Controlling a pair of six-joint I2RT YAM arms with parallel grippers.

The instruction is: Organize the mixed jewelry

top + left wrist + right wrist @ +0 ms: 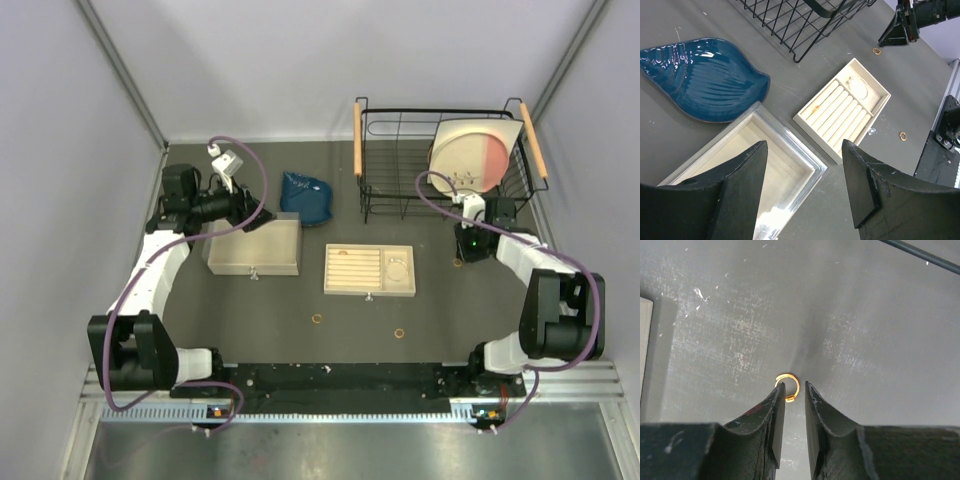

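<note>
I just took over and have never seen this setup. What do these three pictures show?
Two robot arms, left and right, bolted at the near edge of a table. The overhead picture shows both; the others come from wrist cameras. On it: a slotted tray, an open box, a blue dish, a wire rack holding a plate, and loose gold rings. The left fingers hang open above the box. The right fingers stand narrowly apart at one gold ring; whether they grip it is unclear.

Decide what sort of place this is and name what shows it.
Probably a robotics lab test cell: plain grey walls box in a dark table, and a left arm and right arm are mounted at its near edge. A dish rack looks staged.
</note>
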